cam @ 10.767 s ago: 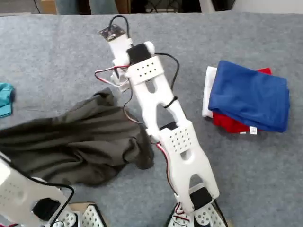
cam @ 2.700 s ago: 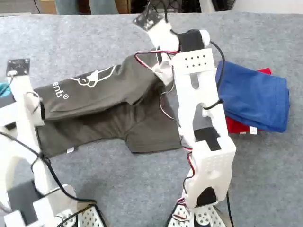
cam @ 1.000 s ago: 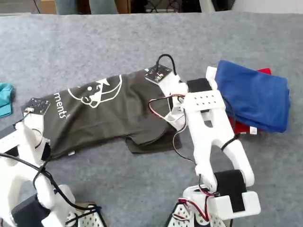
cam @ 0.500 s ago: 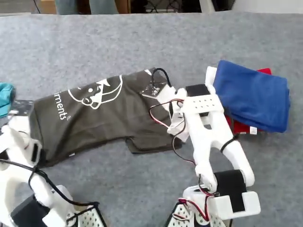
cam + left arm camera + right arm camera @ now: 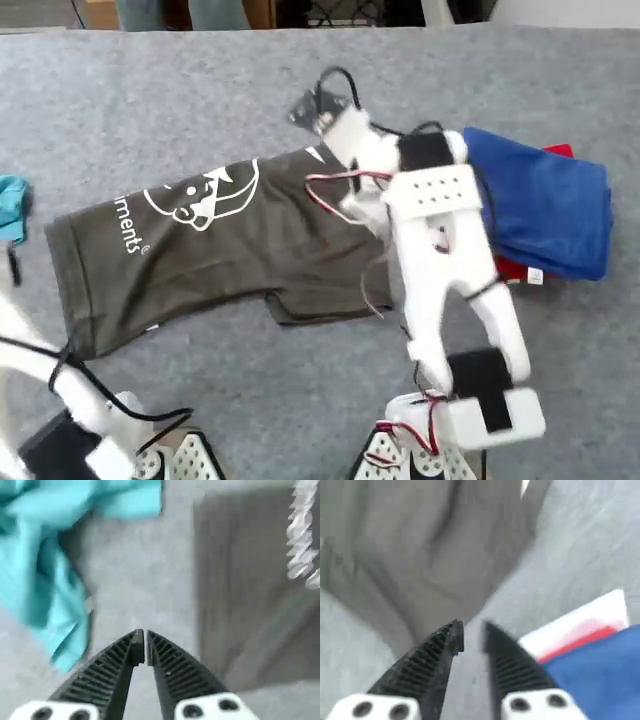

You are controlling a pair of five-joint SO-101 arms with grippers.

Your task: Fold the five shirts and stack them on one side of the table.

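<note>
1. Left pincer, pressed almost together and empty, hangs over bare desk between a crumpled teal shirt and the olive shirt.
2. Right pincer, slightly spread and empty, hangs at the olive shirt's edge, near the folded stack.
3. From above, the olive shirt lies flat mid-desk, print up, and the stack sits at the right side.

The dark shirt carries a white print on its front: a cartoon-like drawing and beside it one line of white lettering, lying sideways and too small to spell out with certainty. A small white label sticks out from the folded stack, its print unreadable
</note>
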